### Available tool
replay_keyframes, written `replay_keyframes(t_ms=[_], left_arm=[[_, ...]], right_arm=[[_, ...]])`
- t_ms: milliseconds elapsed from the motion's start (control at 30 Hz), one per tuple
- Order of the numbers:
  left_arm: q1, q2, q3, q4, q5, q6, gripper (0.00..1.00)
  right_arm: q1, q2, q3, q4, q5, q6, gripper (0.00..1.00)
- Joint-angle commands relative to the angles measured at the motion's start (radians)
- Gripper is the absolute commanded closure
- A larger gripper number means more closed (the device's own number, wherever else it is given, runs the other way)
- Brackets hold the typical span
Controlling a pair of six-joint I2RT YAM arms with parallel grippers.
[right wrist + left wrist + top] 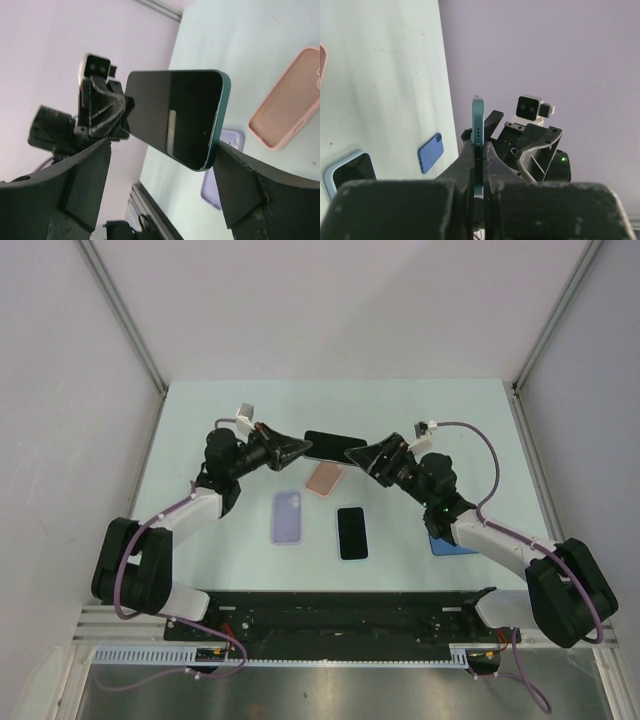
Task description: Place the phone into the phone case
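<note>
The phone (335, 446) is off the surface (200, 420), held in the air over the middle of its far half, between the two arms. The left pincer (296, 450) is clamped on one short end of it; in the left wrist view the phone's teal edge (477, 120) stands upright, squeezed between the two fingers (467, 165). The right pincer (365, 457) faces it from the other side with its jaws apart. In the right wrist view the dark screen (175, 117) sits in the gap between the spread fingers (85, 185), and no contact shows on either side. A pink case (325, 478) lies on the surface just below the raised phone, hollow side up (287, 107). A lavender case (288, 516) lies nearer the near edge, left of centre. Just beside it on the right lies a second phone with a black screen (351, 533), showing a pale blue rim in the left wrist view (350, 172). A blue flat piece (445, 546) lies toward the right edge, partly hidden under the right arm.
</note>
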Motion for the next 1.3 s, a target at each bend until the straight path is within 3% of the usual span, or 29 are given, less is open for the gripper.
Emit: replay_keyframes(t_ms=[0,133,233,333,367,467,500,567,600,667,800,933,1033,1200,1267], left_arm=[[0.003,-0.062,-0.047,0.217,-0.045,-0.140,1.00],[0.001,-0.077,-0.099,0.302,-0.059,-0.191,1.00],[0.001,-0.097,-0.116,0.297,-0.071,-0.182,1.00],[-0.001,-0.113,-0.145,0.294,-0.071,-0.166,1.00],[-0.001,-0.116,-0.153,0.291,-0.068,-0.163,1.00],[-0.002,-0.140,-0.182,0.253,-0.056,-0.131,0.87],[-0.001,-0.152,-0.188,0.239,-0.051,-0.110,0.72],[0.001,-0.169,-0.196,0.180,-0.037,-0.071,0.54],[0.003,-0.179,-0.191,0.144,-0.030,-0.013,0.41],[0.004,-0.220,-0.167,-0.007,-0.039,0.057,0.27],[0.007,-0.307,-0.081,-0.391,-0.134,0.324,0.15],[0.009,-0.340,-0.006,-0.728,-0.272,0.472,0.12],[0.009,-0.324,-0.005,-0.828,-0.362,0.570,0.12],[0.010,-0.142,0.082,-1.051,-0.473,0.729,0.13],[0.010,-0.096,0.100,-1.082,-0.501,0.748,0.19]], right_arm=[[0.034,0.036,0.002,0.206,0.095,0.078,0.18],[0.048,0.046,0.002,0.234,0.138,0.082,0.25],[0.063,0.044,0.002,0.280,0.154,0.074,0.39],[0.082,0.036,0.002,0.266,0.180,0.062,0.60],[0.083,0.033,0.000,0.255,0.186,0.057,0.73],[0.083,0.015,-0.012,0.246,0.194,0.014,0.89],[0.082,0.007,-0.014,0.237,0.192,-0.004,0.92],[0.065,-0.017,-0.014,0.209,0.180,-0.040,0.96],[0.059,-0.026,-0.015,0.202,0.169,-0.052,0.96],[0.027,-0.054,-0.015,0.168,0.125,-0.079,0.98],[-0.053,-0.108,-0.014,0.087,0.020,-0.099,1.00],[-0.145,-0.155,-0.014,-0.011,-0.125,-0.104,1.00],[-0.205,-0.197,-0.008,-0.110,-0.206,-0.152,1.00],[-0.260,-0.232,-0.006,-0.271,-0.331,-0.254,1.00],[-0.259,-0.243,-0.006,-0.321,-0.360,-0.277,1.00]])
